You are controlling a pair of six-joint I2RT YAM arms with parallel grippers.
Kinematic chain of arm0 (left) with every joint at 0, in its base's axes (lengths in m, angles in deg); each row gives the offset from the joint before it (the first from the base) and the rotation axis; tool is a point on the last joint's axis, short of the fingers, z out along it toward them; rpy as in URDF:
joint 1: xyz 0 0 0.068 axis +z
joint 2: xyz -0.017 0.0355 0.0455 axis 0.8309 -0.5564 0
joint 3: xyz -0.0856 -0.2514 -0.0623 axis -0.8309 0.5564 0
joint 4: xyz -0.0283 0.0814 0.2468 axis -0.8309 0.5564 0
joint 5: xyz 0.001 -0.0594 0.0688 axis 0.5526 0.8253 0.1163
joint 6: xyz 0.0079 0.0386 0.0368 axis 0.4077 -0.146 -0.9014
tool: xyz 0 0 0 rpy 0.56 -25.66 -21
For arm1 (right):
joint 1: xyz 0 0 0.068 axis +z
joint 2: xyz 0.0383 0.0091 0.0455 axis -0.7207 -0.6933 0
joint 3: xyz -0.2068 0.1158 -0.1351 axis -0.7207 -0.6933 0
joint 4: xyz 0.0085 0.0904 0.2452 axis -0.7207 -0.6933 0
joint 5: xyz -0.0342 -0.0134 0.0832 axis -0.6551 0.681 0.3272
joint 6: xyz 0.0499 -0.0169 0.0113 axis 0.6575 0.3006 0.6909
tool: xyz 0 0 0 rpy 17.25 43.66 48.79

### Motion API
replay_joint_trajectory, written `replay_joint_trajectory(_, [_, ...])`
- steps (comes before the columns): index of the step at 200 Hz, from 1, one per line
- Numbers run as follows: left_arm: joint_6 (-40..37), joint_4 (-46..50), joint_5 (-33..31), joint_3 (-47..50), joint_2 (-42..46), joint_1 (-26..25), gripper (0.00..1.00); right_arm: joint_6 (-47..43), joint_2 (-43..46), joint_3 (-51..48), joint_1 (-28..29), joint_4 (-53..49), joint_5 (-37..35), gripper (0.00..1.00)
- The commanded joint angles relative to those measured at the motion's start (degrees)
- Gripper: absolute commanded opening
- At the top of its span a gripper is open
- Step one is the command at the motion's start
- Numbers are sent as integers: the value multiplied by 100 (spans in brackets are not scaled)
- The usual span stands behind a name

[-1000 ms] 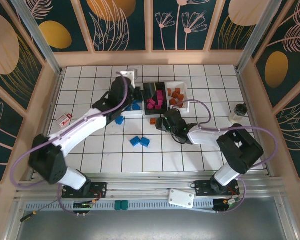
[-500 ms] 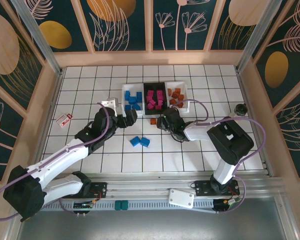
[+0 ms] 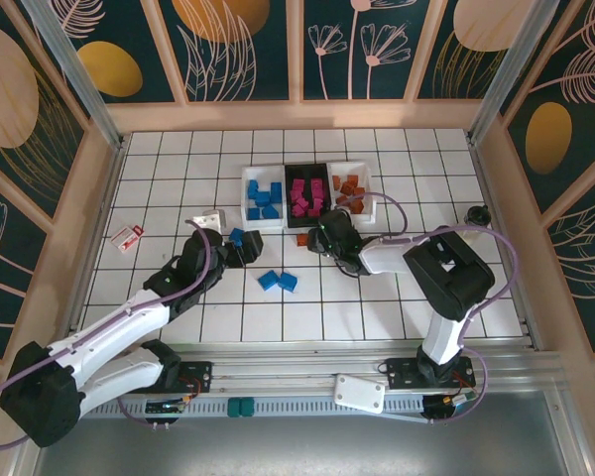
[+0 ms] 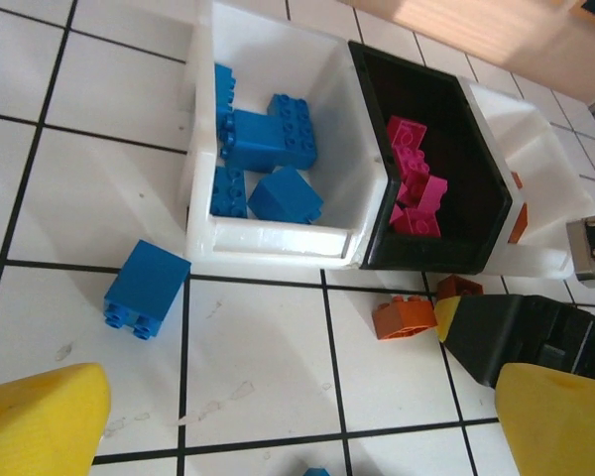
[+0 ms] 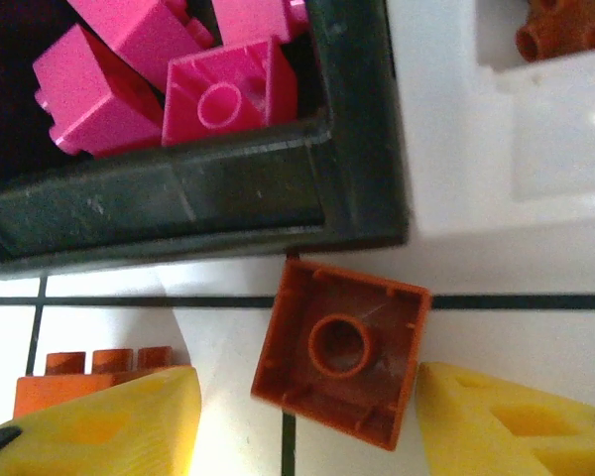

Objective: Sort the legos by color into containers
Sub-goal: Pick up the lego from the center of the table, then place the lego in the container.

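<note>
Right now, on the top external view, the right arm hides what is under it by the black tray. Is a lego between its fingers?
Observer: Yes. The right wrist view shows an orange-brown brick upside down, hollow side up, on the table. It lies between the open fingers of the right gripper, just outside the black tray.
Operator: Could anything nearby get caught?
Observer: A second orange brick lies on its side, partly behind the other finger, studs toward the tray.
Operator: And the left arm?
Observer: The left wrist view shows the left gripper open. A loose blue brick lies on its side ahead of it, by the near corner of the white tray.
</note>
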Motion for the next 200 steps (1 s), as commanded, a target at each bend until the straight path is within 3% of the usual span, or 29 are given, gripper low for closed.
replay_joint_trajectory(1, [51,129,-212,22,104,-5,98,-39,-194,186,-48,-90,-201,58])
replay_joint_trajectory(66, [74,169,-242,125,217,-5,98,57,-394,358,-67,-249,-804,53])
replay_joint_trajectory(105, [72,255,-261,126,239,-1,99,-77,-401,329,-12,-195,-713,35])
replay_joint_trajectory(149, [62,363,-442,186,304,0,98,-150,723,-397,323,-190,-484,24])
replay_joint_trajectory(200, [139,356,-581,237,71,-1,99,-502,2247,-341,268,-727,-632,22])
